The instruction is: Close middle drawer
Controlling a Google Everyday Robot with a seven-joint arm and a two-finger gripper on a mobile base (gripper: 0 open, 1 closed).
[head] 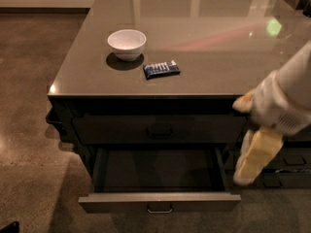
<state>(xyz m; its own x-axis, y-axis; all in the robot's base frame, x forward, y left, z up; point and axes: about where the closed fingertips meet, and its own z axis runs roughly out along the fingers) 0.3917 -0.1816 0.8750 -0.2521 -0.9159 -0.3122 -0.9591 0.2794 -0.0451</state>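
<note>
Starting at the left, the white bowl [126, 42] and the blue snack packet [161, 69] sit toward the front of the countertop [218, 57]. I judge neither is at risk unless the whole cabinet gets jolted.

Below them, the top drawer [204, 129] with the darker handle is flush. The middle drawer [194, 202] under it is pulled far out, with its dark box showing bare and its silvery bar handle [160, 208] at the centre of the front.

The gripper [255, 152] hangs at the right, just beside the open drawer's right wall and above the level of its front panel. It is in front of the narrower drawers [286, 160], and it is spread wide open.

I see 3 ways this could go wrong:

1. If I push from where the gripper is now, contact lands on the right corner. An off-centre shove could rack the drawer on its runners and jam it part way.
2. If I swing left too early, before clearing the front panel, the gripper could dip into the open box and get trapped as the drawer closes.
3. The forearm is close to the countertop edge, so a careless reposition could clip it.
</note>
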